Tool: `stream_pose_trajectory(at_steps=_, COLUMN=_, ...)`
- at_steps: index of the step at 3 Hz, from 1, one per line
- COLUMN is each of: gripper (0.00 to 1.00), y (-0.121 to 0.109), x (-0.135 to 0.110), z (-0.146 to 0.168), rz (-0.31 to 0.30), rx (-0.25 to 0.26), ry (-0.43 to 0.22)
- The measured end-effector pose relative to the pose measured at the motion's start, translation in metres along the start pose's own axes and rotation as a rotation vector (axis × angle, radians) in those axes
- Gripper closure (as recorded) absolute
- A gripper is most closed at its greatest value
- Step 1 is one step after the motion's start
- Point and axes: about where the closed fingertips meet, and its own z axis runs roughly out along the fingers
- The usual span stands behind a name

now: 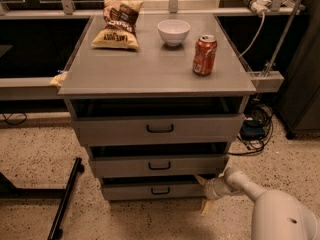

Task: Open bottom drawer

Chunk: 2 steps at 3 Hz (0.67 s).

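Grey three-drawer cabinet in mid frame. Bottom drawer (130, 191) at 6 o'clock, lowest and narrowest-looking of the grey fronts, with a small black loop handle (160, 190) at its centre and a dark gap along its top edge. Above it the middle drawer (125, 166), then the top drawer (110, 130), tallest and widest, each likewise with a dark gap over the front.

End effector (203, 193) at 5 o'clock in the frame, just beside the right end of the bottom drawer, at 3 o'clock from the handle and apart from it. Released: pale fingers spread wide, grasping nothing. Upper finger (201, 179) slanted toward 10 o'clock, tip at or just beside the front's upper right corner; contact impossible to tell. Lower finger (205, 207) pointing down toward 6 o'clock over the speckled floor (35, 154). White arm (272, 211) reaching in from the lower right corner.

On the grey surface (145, 71) on top: chip bag (118, 24) at 11 o'clock, white bowl (173, 31) at 12 o'clock, upright red soda can (205, 54) at 2 o'clock, all well apart. Tangle of dark cables (256, 130) on the floor at 3 o'clock of the cabinet. Black bar (65, 199) low on the floor at 8 o'clock.
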Motion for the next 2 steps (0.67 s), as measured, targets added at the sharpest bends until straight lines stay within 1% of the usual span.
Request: stream_pose_trajectory(at_steps=2, gripper=0.00, y=0.0116, x=0.0078, z=0.0077, rz=0.058, rx=-0.071, ry=0.023)
